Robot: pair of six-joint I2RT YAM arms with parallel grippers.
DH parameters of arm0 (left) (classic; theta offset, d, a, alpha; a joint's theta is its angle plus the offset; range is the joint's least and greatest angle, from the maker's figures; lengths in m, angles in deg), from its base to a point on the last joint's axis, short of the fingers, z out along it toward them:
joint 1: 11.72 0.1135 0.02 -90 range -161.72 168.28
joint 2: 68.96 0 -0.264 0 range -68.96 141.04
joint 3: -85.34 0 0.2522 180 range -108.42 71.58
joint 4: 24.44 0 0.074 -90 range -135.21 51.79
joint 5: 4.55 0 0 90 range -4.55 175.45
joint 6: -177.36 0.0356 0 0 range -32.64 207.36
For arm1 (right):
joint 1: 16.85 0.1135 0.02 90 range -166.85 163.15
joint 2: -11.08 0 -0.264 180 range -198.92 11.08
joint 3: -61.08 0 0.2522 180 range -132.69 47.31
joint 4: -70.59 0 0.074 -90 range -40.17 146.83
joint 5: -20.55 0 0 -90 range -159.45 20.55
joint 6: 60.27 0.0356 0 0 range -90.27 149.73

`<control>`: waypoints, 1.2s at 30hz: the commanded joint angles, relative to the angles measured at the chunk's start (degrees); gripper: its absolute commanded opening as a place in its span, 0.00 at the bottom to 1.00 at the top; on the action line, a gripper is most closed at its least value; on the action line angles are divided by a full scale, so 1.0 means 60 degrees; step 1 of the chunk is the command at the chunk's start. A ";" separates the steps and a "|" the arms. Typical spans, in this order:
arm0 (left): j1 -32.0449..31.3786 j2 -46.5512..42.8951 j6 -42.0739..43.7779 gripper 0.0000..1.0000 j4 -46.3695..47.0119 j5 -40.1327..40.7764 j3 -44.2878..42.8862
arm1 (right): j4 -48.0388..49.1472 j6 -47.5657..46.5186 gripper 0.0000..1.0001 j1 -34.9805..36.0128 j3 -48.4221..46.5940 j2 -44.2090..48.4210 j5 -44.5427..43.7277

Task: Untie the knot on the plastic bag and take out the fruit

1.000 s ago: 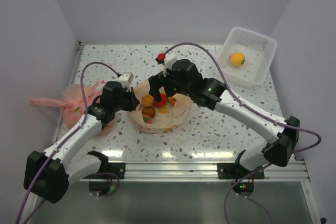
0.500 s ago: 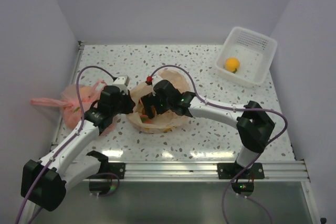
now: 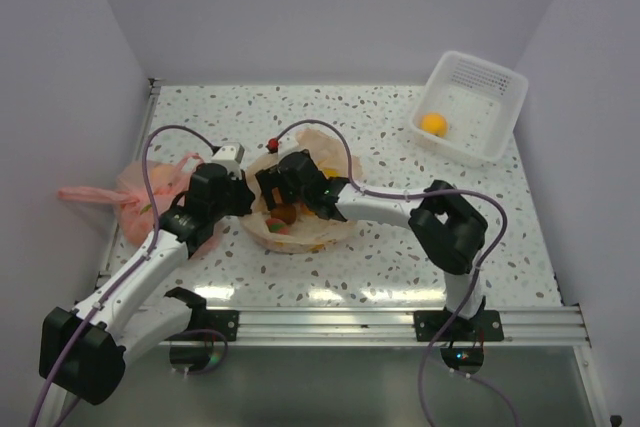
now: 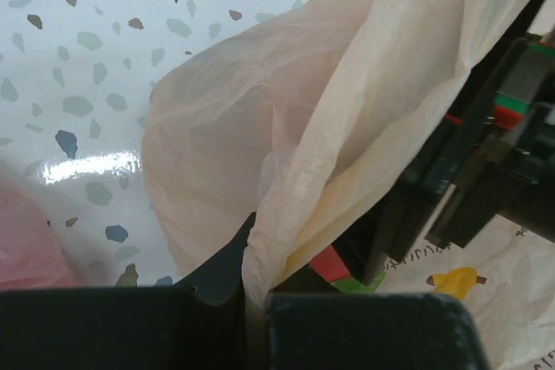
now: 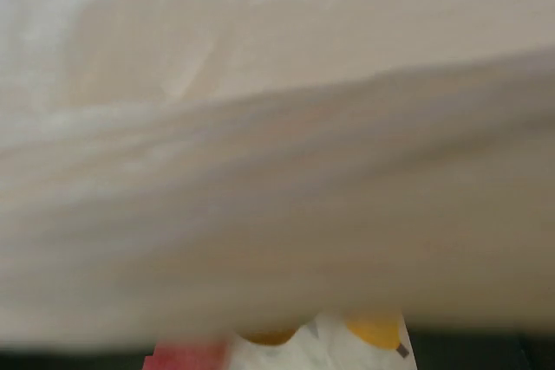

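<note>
The plastic bag [image 3: 335, 228] lies in the middle of the table with its mouth wide; no knot shows on it. Inside lie fruit: an orange one [image 3: 285, 213] and a red-and-green one [image 3: 278, 230]. My left gripper [image 3: 246, 206] is shut on the bag's left rim, and the left wrist view shows a fold of film [image 4: 347, 110] pinched between its jaws [image 4: 256, 302]. My right gripper [image 3: 282, 201] is down in the mouth above the fruit, open; one black finger [image 4: 392, 218] stands over the red-and-green fruit [image 4: 334, 268]. Blurred bag film [image 5: 277, 171] fills the right wrist view and hides those fingers.
A white basket [image 3: 500, 107] stands at the far right corner with one orange fruit [image 3: 433, 124] in it. A tied pink bag [image 3: 135, 197] lies at the table's left edge, close beside my left arm. Grey walls close in on three sides.
My right arm has swung down and left from above the bag into its mouth. The orange fruit in the basket has rolled a little left. The left gripper has kept its hold.
</note>
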 commanded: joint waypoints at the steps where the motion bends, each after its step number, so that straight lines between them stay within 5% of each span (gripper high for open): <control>1: -0.0040 -0.0052 0.0170 0.00 0.0343 -0.0099 0.0047 | 0.1327 -0.0465 0.99 -0.0117 -0.0442 -0.0453 -0.0266; 5: -0.0040 -0.0038 0.0170 0.00 0.0358 -0.0129 0.0047 | 0.1242 -0.0422 0.96 -0.0279 -0.0808 -0.0922 0.0015; 9: -0.0040 -0.0023 0.0184 0.00 0.0358 -0.0056 0.0032 | 0.1402 -0.0568 0.68 -0.0294 -0.0575 -0.0719 0.0205; 10: -0.0040 -0.0008 0.0184 0.00 0.0372 -0.0056 0.0032 | 0.1446 -0.0626 0.51 -0.0294 -0.0487 -0.0616 0.0249; 16: -0.0040 0.0079 0.0155 0.00 0.0329 0.0061 -0.0012 | 0.0892 -0.0934 0.25 -0.0294 0.0275 0.0672 0.0936; 29: -0.0025 0.0270 0.0126 0.00 0.0226 0.0150 -0.0085 | -0.2243 -0.1711 0.15 -0.0294 0.0219 0.3954 0.3646; 36: -0.0025 0.0285 0.0126 0.00 0.0153 0.0091 -0.0071 | -0.3094 -0.2238 0.13 -0.1214 -0.1670 0.4526 0.1312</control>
